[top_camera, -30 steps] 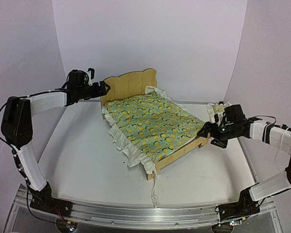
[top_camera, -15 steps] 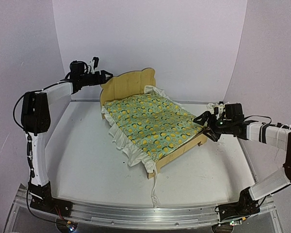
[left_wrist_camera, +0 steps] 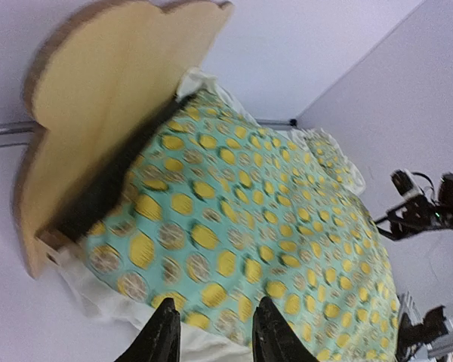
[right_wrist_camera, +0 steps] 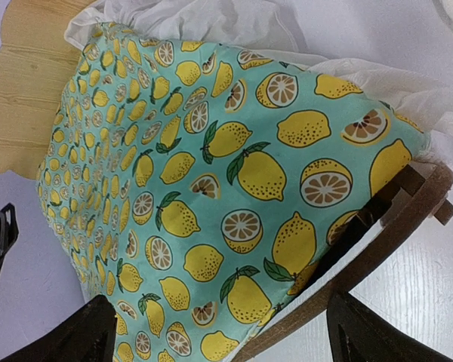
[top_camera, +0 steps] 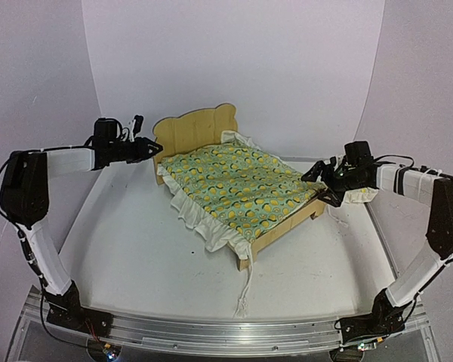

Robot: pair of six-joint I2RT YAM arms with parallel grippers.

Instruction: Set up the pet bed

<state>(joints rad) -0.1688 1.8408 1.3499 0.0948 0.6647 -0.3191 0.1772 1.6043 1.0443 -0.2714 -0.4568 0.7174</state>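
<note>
pet bed [top_camera: 196, 130] mid-worktop, headboard at 11 o'clock, lemon blanket [top_camera: 238, 185] draped over it.
left end effector [left_wrist_camera: 215, 332] half-spread, pinching nothing, beside headboard; right end effector [top_camera: 315, 188] spread wide at foot corner, 3 o'clock. risk: a one-corner tug skews blanket or slides the light frame.

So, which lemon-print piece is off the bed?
The small ruffled pillow, lying on the table by the right gripper; the large blanket covers the pet bed.
</note>
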